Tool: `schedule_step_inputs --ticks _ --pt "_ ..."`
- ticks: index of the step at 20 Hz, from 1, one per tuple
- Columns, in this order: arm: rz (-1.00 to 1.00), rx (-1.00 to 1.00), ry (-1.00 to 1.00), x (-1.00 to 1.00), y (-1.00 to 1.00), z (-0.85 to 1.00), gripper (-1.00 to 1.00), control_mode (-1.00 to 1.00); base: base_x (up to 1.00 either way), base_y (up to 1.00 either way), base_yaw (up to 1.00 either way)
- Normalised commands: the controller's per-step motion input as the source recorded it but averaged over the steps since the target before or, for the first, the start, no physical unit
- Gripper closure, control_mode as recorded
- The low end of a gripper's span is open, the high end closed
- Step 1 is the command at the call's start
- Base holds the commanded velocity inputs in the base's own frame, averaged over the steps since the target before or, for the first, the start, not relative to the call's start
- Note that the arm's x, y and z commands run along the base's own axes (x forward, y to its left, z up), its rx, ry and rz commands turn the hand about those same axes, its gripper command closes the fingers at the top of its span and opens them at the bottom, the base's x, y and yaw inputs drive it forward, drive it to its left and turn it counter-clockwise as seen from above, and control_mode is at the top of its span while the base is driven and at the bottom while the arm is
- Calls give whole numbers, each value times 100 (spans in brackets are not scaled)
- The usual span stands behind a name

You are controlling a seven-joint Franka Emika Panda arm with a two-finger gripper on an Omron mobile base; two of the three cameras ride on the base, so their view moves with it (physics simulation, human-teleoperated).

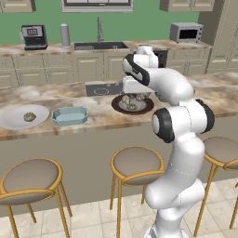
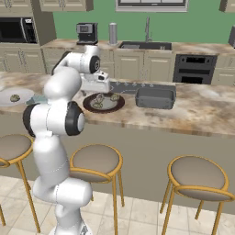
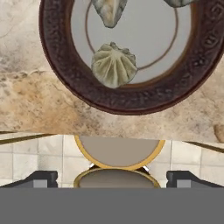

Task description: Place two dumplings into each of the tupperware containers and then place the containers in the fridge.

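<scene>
The gripper (image 3: 112,179) hangs wide open and empty. Just below it, lumpy pleated dumplings (image 3: 113,65) lie on a round dark brown plate (image 3: 65,83) with embossed rim, on marbled counter (image 3: 39,109). Left: blue tub (image 1: 69,115); right: grey tub (image 2: 155,98).

Dumplings (image 3: 113,64): small, lumpy, pleated, pale tan-to-olive pieces. In the hand view, one lies whole on the grey centre of the dark brown plate (image 3: 65,83), midway across the frame; a second (image 3: 109,11) lies above it, cut by the top edge; a third is partly visible at the upper right. In the left base view, one further dumpling (image 1: 29,116) rests on the white plate (image 1: 14,122) at the left edge.

Tupperware containers: the pale blue tub (image 1: 69,115) sits upright on the worktop (image 1: 97,122), just right of the white plate. The dark grey tub (image 2: 155,97) stands right of the brown plate in the right base view.
</scene>
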Motion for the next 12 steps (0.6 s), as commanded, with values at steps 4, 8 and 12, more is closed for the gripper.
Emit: schedule_step_inputs --ticks 4,8,12 --pt "0 0 1 53 0 -11 -100 -100 0 0 0" --pt "0 0 10 59 0 -44 -100 -100 0 0 0" --pt "0 0 1 0 0 -3 -100 -100 0 0 0"
